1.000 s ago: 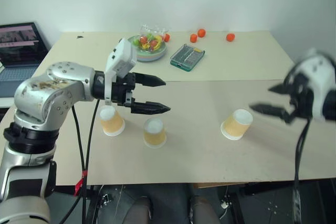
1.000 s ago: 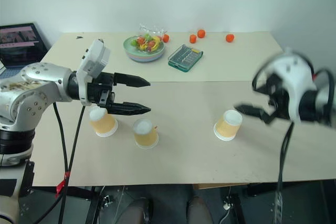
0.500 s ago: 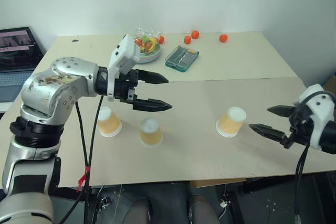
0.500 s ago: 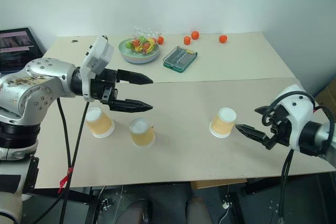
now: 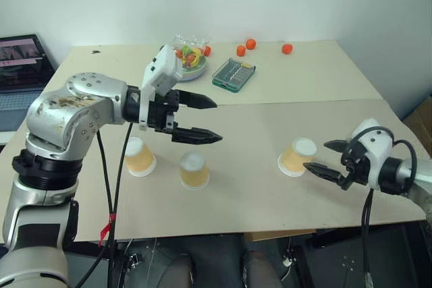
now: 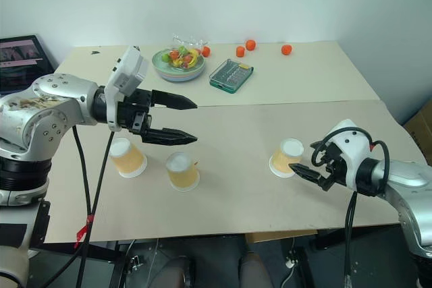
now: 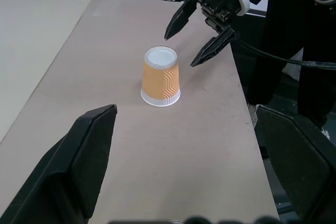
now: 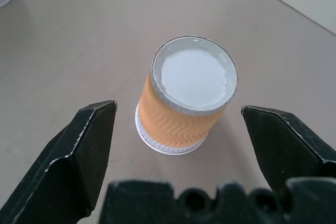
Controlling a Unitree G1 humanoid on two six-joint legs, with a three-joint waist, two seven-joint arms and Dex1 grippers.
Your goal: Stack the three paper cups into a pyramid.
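Three upside-down paper cups stand on the table: left cup, middle cup, right cup. Right gripper, fingers spread, sits just beside the right cup, untouching; left gripper hovers spread above the middle cup

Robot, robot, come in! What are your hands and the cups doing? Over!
Right gripper open, lined up on lone upside-down cup, not touching. Left gripper open, hovering above the other two cups. No pyramid yet. Nothing in the way.
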